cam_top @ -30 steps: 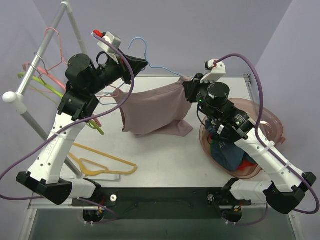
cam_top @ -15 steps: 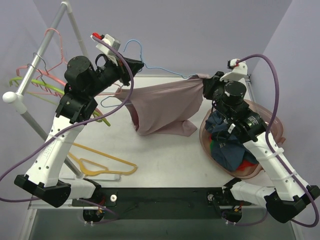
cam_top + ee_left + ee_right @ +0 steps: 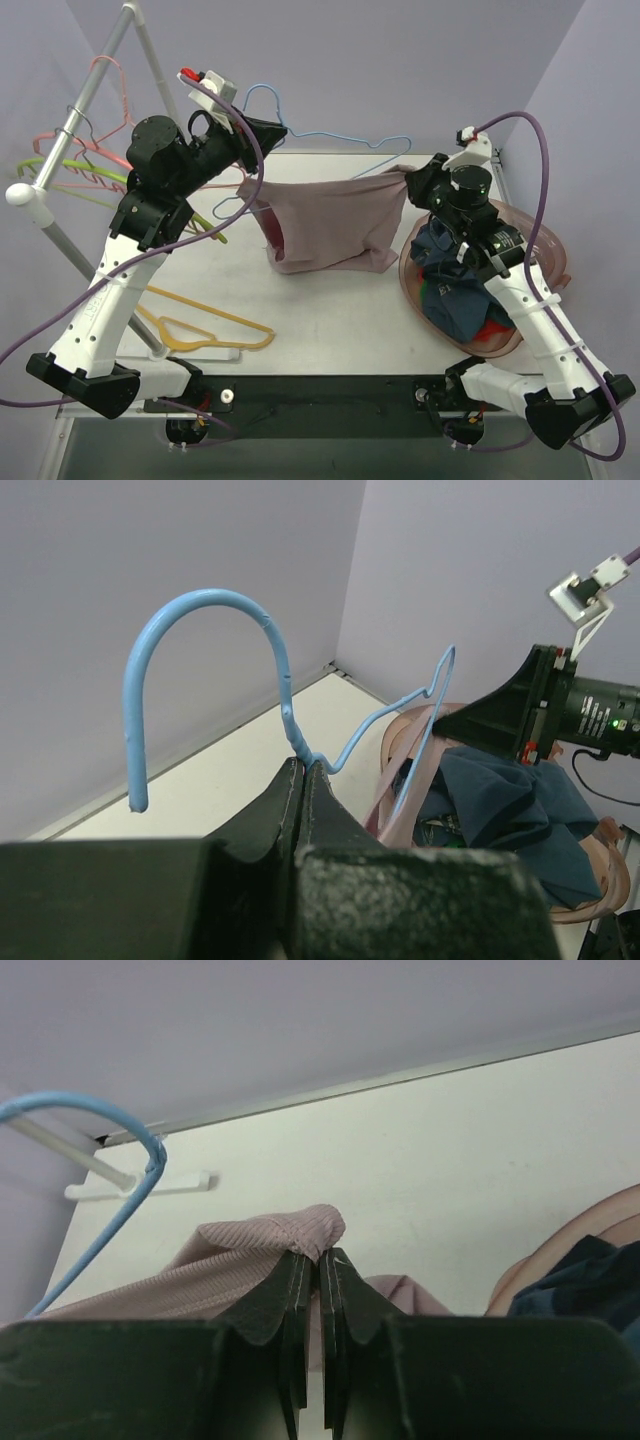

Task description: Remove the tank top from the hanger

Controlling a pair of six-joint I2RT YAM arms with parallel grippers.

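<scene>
Closest to my bases, a yellow hanger [image 3: 205, 325] lies flat on the table [image 3: 340, 320]. Just right of it, beside my right arm, sits a translucent pinkish basin [image 3: 540, 235]. It holds a heap of dark blue clothes [image 3: 462, 300] with a red scrap [image 3: 497, 327] at its near side. My right arm crosses over the basin and covers part of the heap, so I cannot say what else lies in it.

Farther out, the tank top [image 3: 330, 225] hangs spread between my two hands, its lower edge drooping toward the table. My right gripper [image 3: 412, 180] has its fingers pressed together on a bunched corner of the mauve fabric. My left gripper [image 3: 275, 130] is pinched tight on the twisted neck of the blue hanger [image 3: 330, 137], holding it up. The hanger's right shoulder stands bare above the cloth. Its left side is hidden behind my left wrist and the fabric, so I cannot tell whether a strap is looped on it.

Farthest left, a metal rack [image 3: 75, 125] carries pink and green hangers, partly cut off by my left arm.
</scene>
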